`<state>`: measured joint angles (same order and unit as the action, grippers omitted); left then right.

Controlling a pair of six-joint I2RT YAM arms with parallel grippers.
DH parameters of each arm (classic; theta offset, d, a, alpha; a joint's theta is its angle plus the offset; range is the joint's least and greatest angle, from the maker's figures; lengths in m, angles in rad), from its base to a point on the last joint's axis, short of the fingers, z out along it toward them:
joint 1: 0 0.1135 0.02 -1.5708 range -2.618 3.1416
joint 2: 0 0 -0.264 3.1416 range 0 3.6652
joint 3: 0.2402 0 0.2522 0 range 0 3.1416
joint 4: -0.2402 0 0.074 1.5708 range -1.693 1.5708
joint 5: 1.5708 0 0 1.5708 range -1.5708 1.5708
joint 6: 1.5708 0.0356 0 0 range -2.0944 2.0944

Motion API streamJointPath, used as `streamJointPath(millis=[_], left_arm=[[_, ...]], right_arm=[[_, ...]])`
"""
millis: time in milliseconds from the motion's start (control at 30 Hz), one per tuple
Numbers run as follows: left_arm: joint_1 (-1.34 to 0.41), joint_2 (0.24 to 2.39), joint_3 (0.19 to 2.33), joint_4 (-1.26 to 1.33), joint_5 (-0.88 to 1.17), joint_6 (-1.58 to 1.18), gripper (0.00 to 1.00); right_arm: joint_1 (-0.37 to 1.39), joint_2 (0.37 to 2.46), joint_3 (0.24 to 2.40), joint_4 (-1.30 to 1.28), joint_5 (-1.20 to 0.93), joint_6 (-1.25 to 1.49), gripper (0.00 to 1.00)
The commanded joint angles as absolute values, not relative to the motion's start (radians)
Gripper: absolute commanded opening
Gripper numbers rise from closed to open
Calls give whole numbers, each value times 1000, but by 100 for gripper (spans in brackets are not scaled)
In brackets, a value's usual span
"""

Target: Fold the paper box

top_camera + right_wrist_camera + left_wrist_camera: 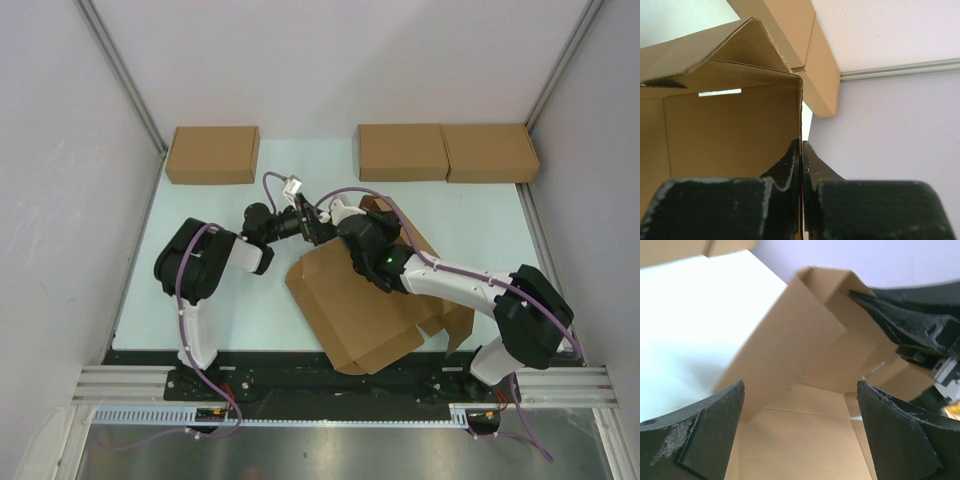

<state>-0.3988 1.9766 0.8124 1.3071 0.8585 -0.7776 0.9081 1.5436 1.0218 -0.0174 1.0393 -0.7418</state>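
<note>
At the far left of the worktop (250,310), against the back edge, a closed brown cardboard box (212,154) is seen lying flat. Just in front of it, the left arm is stretched towards the centre. The left end effector (306,220) is held with its fingers (715,425) wide apart, and nothing is gripped between them. In the left wrist view the end effector (801,390) is seen above a flat cardboard panel, facing the raised flaps.

The paper box (350,300) is found at the centre of the worktop, a little right of the middle and near the front edge. It is partly folded. A large flat panel is turned at an angle to the worktop, and some walls at its far side are stood up. In the left wrist view one tall flap of the paper box (805,365) is seen tilted, with a folded corner behind it.

The right end effector (332,228) is reached in from the right, over the box. Its fingers (785,170) are pressed together on the edge of an upright wall of the paper box (725,130).

Two more closed boxes, one (402,152) touching the other (490,152), are set along the back edge at the right.
</note>
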Motion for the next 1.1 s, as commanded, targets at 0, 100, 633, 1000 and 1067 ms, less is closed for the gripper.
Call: streamJointPath(millis=[0, 100, 633, 1000, 1067], left_arm=[[-353, 1968, 819, 1726, 819, -791, 98], [-344, 2005, 833, 1726, 763, -816, 100], [-240, 2070, 862, 1613, 463, -1077, 100], [-271, 1775, 911, 738, 28, -777, 100], [-337, 1740, 1021, 552, -189, -648, 100]], right_arm=[[916, 1563, 994, 119, 1094, -820, 0], [916, 1580, 973, 176, 1115, -859, 0], [923, 1621, 928, 393, 1163, -963, 0], [917, 1618, 930, 402, 1155, -960, 0], [917, 1618, 930, 399, 1155, -956, 0]])
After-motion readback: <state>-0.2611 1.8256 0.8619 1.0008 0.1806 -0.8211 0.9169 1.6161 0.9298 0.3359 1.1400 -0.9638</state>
